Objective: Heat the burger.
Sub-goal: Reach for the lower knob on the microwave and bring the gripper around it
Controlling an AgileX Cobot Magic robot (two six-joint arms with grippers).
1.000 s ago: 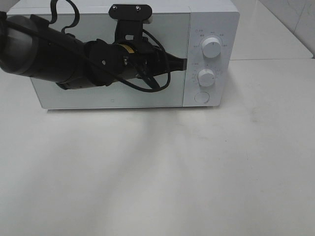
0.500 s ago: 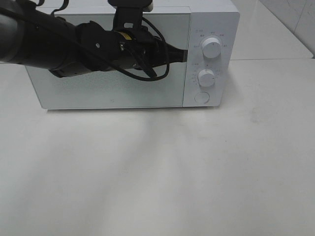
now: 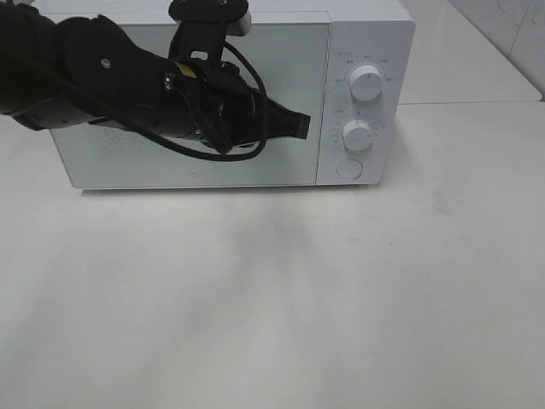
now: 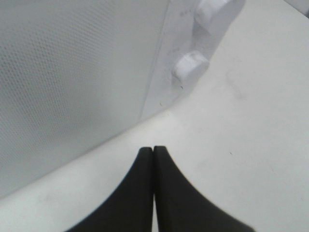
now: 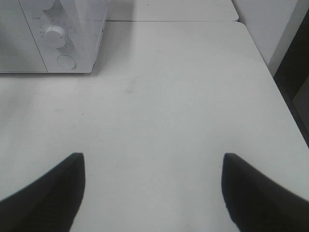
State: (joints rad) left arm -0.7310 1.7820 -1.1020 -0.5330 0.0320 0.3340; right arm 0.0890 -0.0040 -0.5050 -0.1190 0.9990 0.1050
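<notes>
The burger is out of view in every frame. The white microwave (image 3: 375, 43) stands at the back of the table with its mirrored door (image 3: 294, 68) closed. My left gripper (image 3: 303, 125) is shut and empty, its tip in front of the door's right side, just left of the lower knob (image 3: 357, 134). In the left wrist view the shut fingertips (image 4: 153, 149) hover above the table before the door, with the lower knob (image 4: 190, 65) ahead. My right gripper (image 5: 152, 158) is open and empty over bare table, off the exterior high view.
The control panel has an upper knob (image 3: 366, 83) and a round button (image 3: 349, 169). The right wrist view shows the microwave (image 5: 82, 29) far off and the table's right edge (image 5: 270, 72) with a dark gap beyond.
My left arm has swung left and down; its shut tip has drawn back from the door's right edge. The door stays closed.
</notes>
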